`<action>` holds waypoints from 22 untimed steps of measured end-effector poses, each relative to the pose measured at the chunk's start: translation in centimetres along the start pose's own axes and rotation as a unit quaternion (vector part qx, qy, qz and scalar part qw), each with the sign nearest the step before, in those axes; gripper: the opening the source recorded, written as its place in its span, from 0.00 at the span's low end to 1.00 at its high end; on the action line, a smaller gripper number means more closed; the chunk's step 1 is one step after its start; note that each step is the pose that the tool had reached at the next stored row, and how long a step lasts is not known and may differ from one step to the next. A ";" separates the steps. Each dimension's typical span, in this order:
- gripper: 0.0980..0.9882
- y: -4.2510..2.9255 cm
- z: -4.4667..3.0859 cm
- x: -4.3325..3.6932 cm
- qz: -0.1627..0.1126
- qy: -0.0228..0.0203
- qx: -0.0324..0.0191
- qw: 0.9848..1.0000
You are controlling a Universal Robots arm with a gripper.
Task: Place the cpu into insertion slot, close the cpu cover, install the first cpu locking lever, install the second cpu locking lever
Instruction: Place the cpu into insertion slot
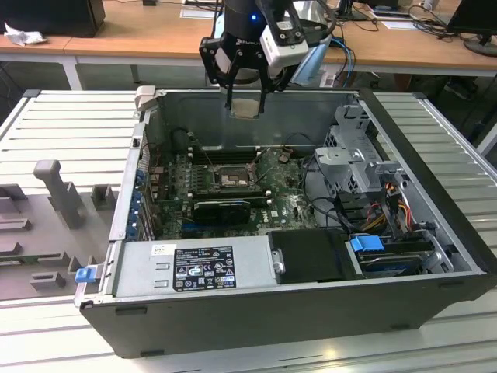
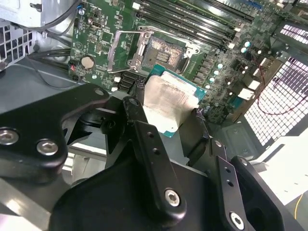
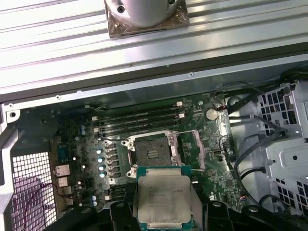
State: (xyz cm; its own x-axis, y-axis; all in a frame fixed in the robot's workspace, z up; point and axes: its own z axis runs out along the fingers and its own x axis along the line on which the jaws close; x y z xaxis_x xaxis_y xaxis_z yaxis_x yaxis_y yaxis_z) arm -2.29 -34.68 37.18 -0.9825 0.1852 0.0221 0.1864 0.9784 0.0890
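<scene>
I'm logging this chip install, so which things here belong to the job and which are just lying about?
Job: gripper, shut on the cpu; insertion slot; cpu cover, open.
Lying about: memory slots; coin battery; power supply; drive cage.

This looks like a robotics lab or test workshop set up inside an office room. An open computer case [image 1: 311, 311] lies on its side on a bench [image 1: 70, 132] of ribbed metal profiles, its motherboard [image 1: 291, 208] bared. The gripper [image 1: 246, 109] of a robot arm [image 1: 237, 31] hangs above it. Grey moulded fixtures [image 1: 58, 190] sit on the bench at the exterior view's left. Along the far side runs a row of wooden desks [image 1: 140, 35] carrying papers [image 1: 200, 12], cables [image 1: 423, 23] and, at the exterior view's right, what looks like a monitor foot [image 1: 480, 43].
</scene>
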 end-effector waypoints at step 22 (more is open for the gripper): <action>0.49 0.00 0.00 0.00 0.055 -0.005 -0.001 0.998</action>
State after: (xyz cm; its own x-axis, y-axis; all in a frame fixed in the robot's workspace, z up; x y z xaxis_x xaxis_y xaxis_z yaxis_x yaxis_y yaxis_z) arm -2.29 -34.68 37.18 -0.9562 0.2918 0.0221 0.2926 0.9521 0.0890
